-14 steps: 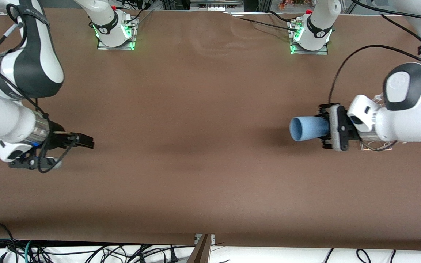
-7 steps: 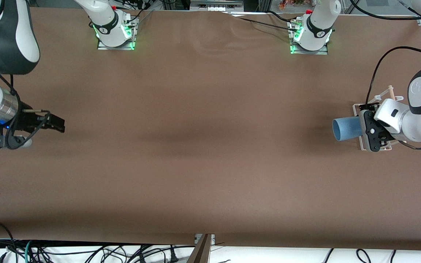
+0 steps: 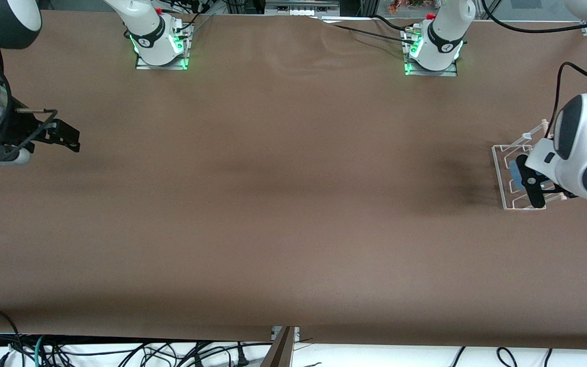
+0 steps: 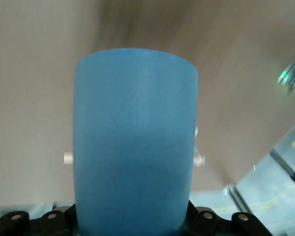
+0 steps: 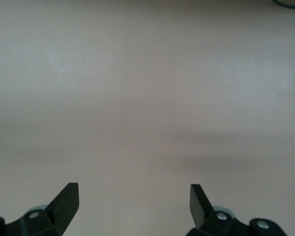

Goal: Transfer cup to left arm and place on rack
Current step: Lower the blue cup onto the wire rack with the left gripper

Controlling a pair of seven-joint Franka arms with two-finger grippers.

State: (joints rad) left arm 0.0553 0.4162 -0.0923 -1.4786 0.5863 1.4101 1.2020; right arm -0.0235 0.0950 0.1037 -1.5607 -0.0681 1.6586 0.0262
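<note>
The light-blue cup (image 4: 135, 142) fills the left wrist view, gripped low on its wall. My left gripper (image 3: 524, 176) is shut on it and holds it over the white wire rack (image 3: 499, 176) at the left arm's end of the table. In the front view only a sliver of the cup (image 3: 516, 170) shows under the wrist. Two small white rack pegs (image 4: 68, 158) show beside the cup. My right gripper (image 3: 67, 136) is open and empty over bare table at the right arm's end; its black fingers (image 5: 69, 199) stand wide apart.
The brown table (image 3: 283, 204) stretches between the two arms. The arm bases with green lights (image 3: 161, 48) (image 3: 432, 51) stand along the edge farthest from the front camera. Cables (image 3: 120, 351) hang along the nearest edge. The rack's wooden dowel (image 3: 544, 125) sticks up.
My left gripper has carried the cup toward the left arm's end and turned it down over the rack. My right gripper has drawn back toward its own end, still open.
</note>
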